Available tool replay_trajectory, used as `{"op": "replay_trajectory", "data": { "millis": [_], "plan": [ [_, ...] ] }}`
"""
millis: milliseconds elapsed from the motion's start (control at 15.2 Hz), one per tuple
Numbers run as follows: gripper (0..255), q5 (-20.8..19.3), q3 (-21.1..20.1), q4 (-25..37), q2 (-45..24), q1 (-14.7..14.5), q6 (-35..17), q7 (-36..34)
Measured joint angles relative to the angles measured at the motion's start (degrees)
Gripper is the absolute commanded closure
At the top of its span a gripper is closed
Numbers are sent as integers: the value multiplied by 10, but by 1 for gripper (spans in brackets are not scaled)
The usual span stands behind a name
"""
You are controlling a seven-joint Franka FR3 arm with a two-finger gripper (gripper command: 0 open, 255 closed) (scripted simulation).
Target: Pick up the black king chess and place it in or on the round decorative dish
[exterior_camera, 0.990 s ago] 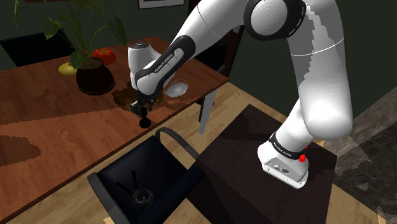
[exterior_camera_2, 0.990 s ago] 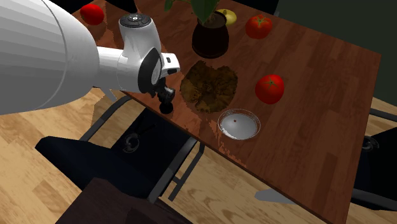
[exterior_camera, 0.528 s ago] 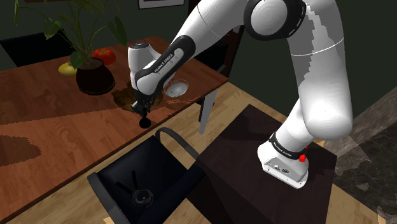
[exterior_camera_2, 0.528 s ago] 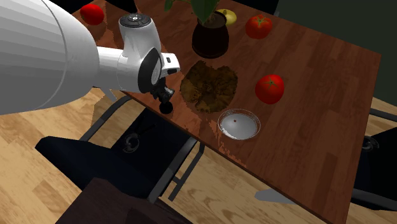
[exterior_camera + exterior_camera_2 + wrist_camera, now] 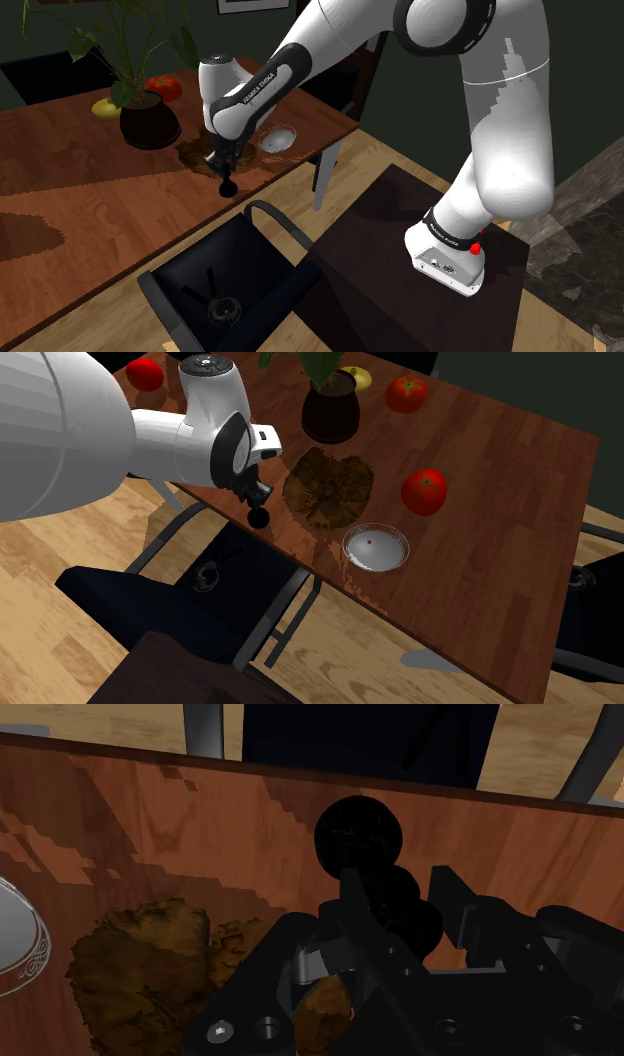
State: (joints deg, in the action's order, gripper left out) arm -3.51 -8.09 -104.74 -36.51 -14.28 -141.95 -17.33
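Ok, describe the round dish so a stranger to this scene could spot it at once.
Start at the long wooden table and find the potted plant on it. Next to the pot lies a ragged brown mat; the dish sits just beyond it, near the table's edge. It is the shallow, pale round piece with a patterned rim, unlike the red tomato nearby.

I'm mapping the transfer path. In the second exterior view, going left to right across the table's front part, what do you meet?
black king clasped in the pincer → brown patch → round dish → red tomato
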Motion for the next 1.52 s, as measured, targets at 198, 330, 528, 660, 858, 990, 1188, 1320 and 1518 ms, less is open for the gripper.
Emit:
{"op": "replay_trajectory", "data": {
  "millis": [198,330,528,660,858,990,1188,1320,1518],
  "plan": [
    [255,2,-2,-3,18,1,15,0],
    [255,4,-3,-4,28,3,24,2],
    [255,6,-6,-5,46,4,40,2],
    [255,8,-7,-5,56,5,51,2],
    [255,11,-8,-6,73,7,67,4],
    [255,12,-10,-2,83,8,80,5],
    [255,15,-10,-1,95,13,93,11],
    [255,19,-7,-11,103,27,92,29],
    [255,26,0,-13,114,58,102,70]
  ]
}}
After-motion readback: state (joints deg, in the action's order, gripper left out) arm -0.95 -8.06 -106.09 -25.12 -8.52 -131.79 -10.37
